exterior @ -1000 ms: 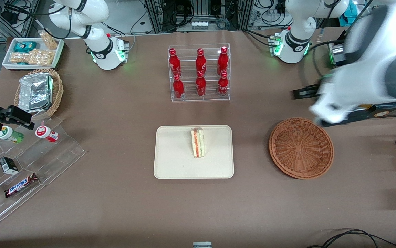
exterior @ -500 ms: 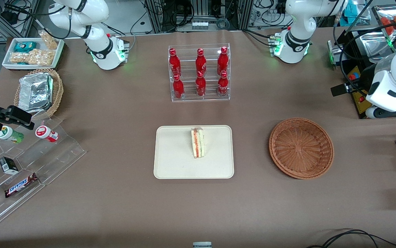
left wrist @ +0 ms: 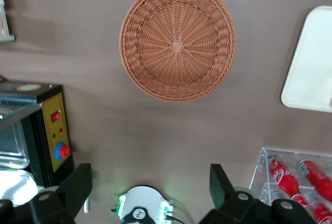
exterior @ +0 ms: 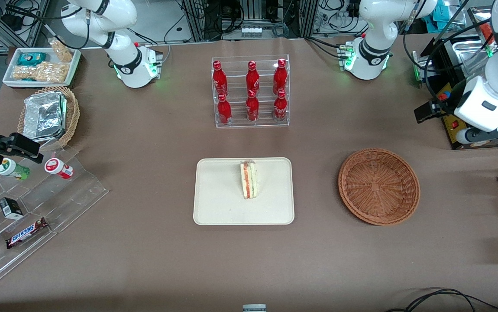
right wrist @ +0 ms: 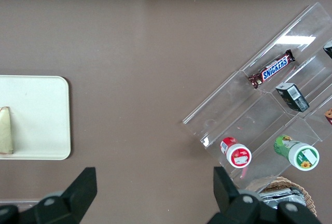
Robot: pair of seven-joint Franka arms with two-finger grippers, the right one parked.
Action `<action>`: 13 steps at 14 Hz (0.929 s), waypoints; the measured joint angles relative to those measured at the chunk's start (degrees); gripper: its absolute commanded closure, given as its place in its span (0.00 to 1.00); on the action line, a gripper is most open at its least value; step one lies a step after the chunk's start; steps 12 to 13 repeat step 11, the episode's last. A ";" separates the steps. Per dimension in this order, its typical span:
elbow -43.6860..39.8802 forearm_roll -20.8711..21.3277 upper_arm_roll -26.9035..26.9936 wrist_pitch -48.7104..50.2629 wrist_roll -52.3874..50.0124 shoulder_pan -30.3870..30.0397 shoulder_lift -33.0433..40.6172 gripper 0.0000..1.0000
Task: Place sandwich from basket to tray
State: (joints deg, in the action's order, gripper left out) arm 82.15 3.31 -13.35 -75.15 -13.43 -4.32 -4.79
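The sandwich (exterior: 248,179) stands on edge on the cream tray (exterior: 218,203), in its half farther from the front camera, with the red and green filling showing. The reddish-brown basket (exterior: 379,186) is empty; it also shows in the left wrist view (left wrist: 177,40). My left gripper (exterior: 476,125) hangs high over the working arm's end of the table, farther from the front camera than the basket and off to its side. Its fingers (left wrist: 79,179) stand wide apart with nothing between them. A corner of the tray (left wrist: 311,68) shows in the left wrist view.
A clear rack of red bottles (exterior: 251,93) stands farther from the front camera than the tray. A black control box (exterior: 448,117) sits under the gripper. A tan basket with foil (exterior: 47,115), a snack tray (exterior: 41,65) and clear display steps (exterior: 37,203) lie toward the parked arm's end.
My left arm has swung away from beside the basket toward the table's end, then crept a little farther from the front camera. Sandwich, tray and basket have not moved.
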 measured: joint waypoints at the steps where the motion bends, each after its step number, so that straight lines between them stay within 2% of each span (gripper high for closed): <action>1: 0.00 -0.29 0.00 -0.05 1.57 -0.19 0.31 0.00; 5: 0.02 -1.80 0.00 -0.19 2.90 -0.34 1.52 0.00; 13: 0.15 -1.89 0.02 -0.23 3.11 -0.37 2.67 0.00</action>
